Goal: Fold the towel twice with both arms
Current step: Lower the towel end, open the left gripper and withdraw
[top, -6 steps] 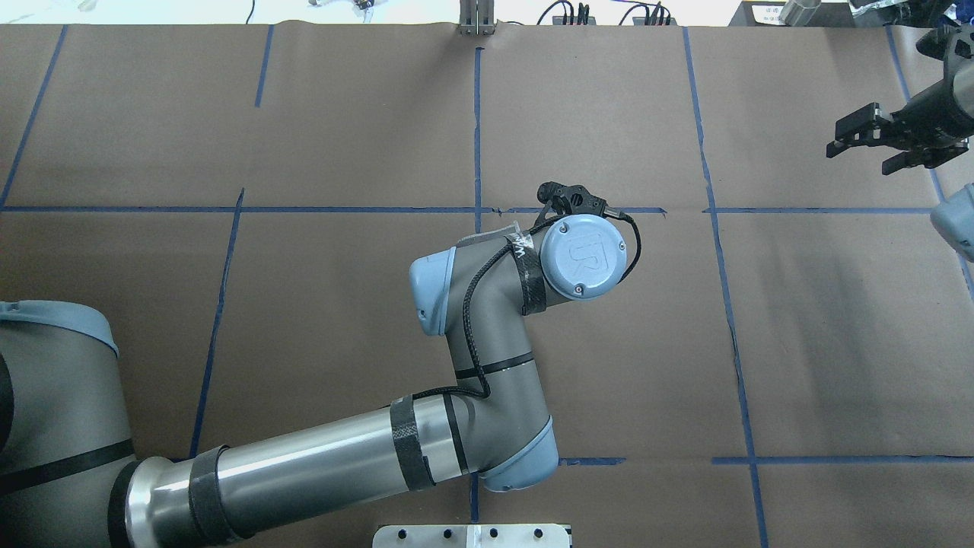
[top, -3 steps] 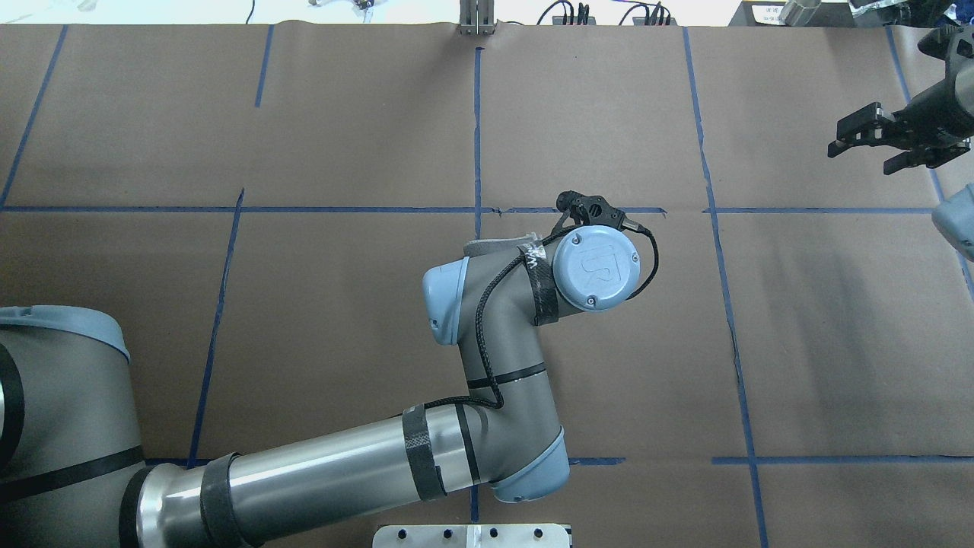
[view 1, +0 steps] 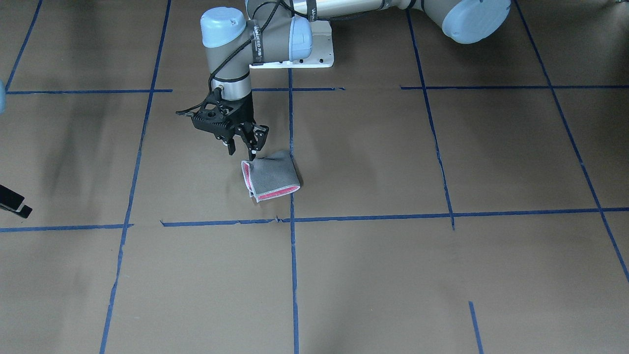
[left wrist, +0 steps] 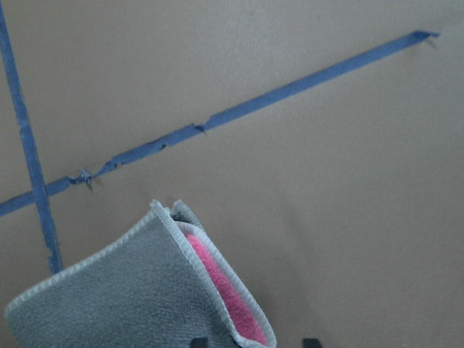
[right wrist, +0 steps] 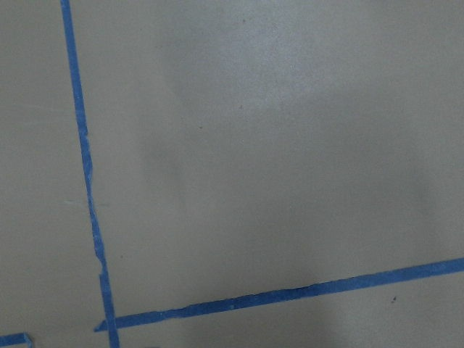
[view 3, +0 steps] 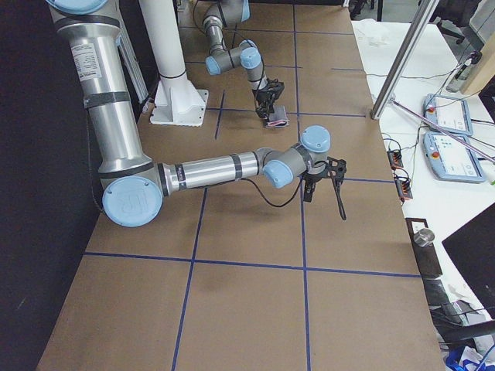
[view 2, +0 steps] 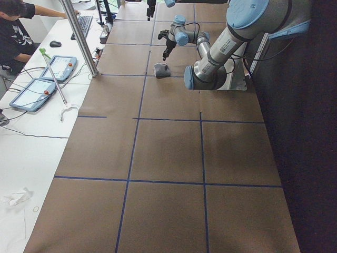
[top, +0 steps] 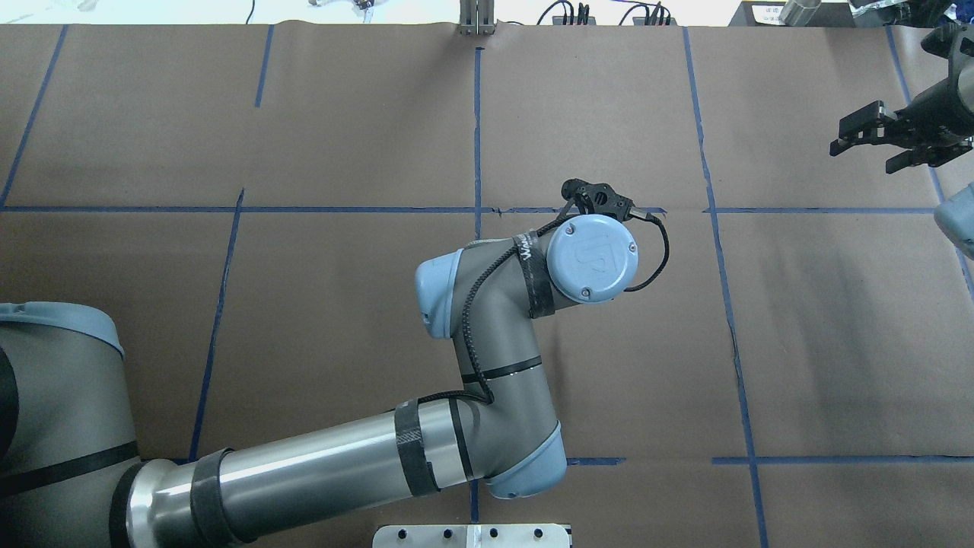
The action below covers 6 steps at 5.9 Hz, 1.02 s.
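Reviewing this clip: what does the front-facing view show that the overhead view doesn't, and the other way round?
Front-facing only: the towel, folded grey side out with pink showing at its edges, lying on the table cover, and the left gripper open over one of its corners. Overhead only: the right gripper in full, open, over the table's right end; there the left arm's wrist hides the towel. Both: the left arm, the brown table cover and its blue tape grid.

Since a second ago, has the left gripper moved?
Yes. The left gripper shifted slightly right in the overhead view, away from the central vertical tape line.
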### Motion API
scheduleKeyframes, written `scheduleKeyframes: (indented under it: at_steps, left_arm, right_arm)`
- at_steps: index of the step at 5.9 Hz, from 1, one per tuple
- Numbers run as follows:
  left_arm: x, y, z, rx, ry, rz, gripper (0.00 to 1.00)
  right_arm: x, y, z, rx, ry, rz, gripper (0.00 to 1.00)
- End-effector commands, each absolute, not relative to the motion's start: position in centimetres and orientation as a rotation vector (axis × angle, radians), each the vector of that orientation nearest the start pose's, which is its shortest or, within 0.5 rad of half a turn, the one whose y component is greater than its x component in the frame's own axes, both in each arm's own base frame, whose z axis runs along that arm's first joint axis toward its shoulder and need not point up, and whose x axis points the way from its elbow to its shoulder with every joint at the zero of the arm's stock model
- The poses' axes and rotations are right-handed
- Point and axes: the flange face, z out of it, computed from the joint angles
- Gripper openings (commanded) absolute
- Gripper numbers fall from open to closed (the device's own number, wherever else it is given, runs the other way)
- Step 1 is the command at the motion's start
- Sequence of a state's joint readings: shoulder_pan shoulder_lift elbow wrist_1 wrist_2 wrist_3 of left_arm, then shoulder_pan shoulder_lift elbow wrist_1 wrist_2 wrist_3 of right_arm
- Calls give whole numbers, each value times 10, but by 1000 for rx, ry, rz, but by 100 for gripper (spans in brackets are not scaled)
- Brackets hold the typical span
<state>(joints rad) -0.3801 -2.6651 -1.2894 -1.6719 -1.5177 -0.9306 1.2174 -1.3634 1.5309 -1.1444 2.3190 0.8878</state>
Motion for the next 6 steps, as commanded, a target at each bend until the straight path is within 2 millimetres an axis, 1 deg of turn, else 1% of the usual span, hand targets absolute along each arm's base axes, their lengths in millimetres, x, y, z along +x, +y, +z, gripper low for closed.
scheduleKeyframes:
  at_steps: [1,2,3,4,5,6]
  left_arm:
    - [584,-439,95,461,863,191,100]
    - [524,-465,113,375,902,175,100]
    - [470,-485,131,315,909,149,100]
    - [408,-506,152,298,902,206,100]
    - [344,-532,187,244,875,219,100]
    - [278,-561,229,184,862,220,100]
  right_arm:
    - [-145,-584,515,45,-922,272,100]
    - [-145,-586,511,51,-927,269,100]
    - [-141,-587,509,63,-928,262,100]
    - [-133,-589,513,90,-920,218,100]
    - [-118,-592,516,119,-895,159,100]
    - [-90,-595,521,152,-860,81,100]
